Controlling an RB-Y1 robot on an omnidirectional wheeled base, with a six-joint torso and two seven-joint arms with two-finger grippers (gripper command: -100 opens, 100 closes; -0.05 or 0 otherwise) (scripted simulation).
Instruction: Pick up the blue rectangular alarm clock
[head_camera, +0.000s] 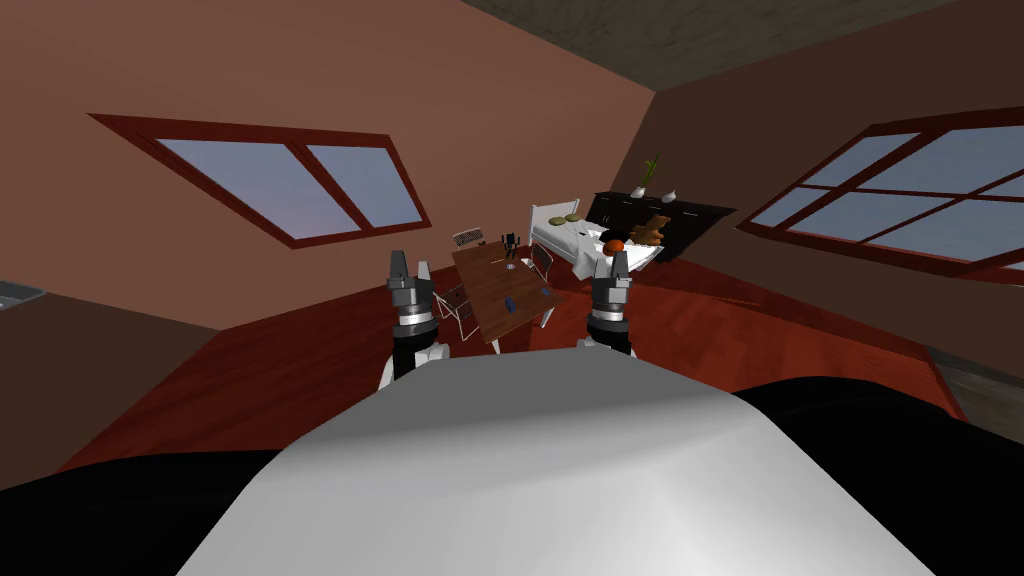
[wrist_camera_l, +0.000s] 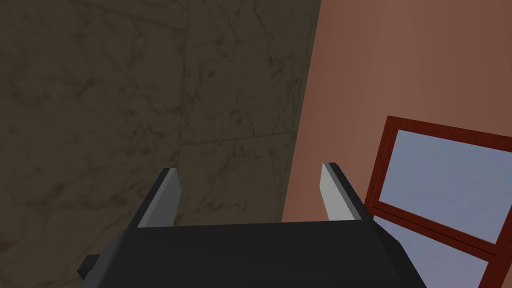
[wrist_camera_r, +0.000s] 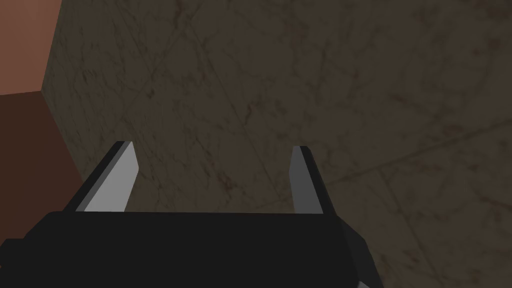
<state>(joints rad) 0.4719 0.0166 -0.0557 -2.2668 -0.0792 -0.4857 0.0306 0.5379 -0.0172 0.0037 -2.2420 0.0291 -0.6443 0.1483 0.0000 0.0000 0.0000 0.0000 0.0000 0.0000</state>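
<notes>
Far ahead across the room, a brown wooden table (head_camera: 495, 285) carries a small blue block (head_camera: 509, 303) near its close end, likely the blue alarm clock. A second small bluish item (head_camera: 546, 291) lies by the table's right edge. Both arms are raised in front of me, well short of the table. My left gripper (head_camera: 410, 268) (wrist_camera_l: 248, 172) is open with nothing between its fingers. My right gripper (head_camera: 612, 265) (wrist_camera_r: 212, 146) is also open and holds nothing.
Light wire-frame chairs (head_camera: 455, 305) stand around the table. Behind it are a white bed (head_camera: 580, 240) with a brown toy and an orange ball, and a dark dresser (head_camera: 665, 215) with a plant. Red-brown floor (head_camera: 300, 350) stretches between me and the table.
</notes>
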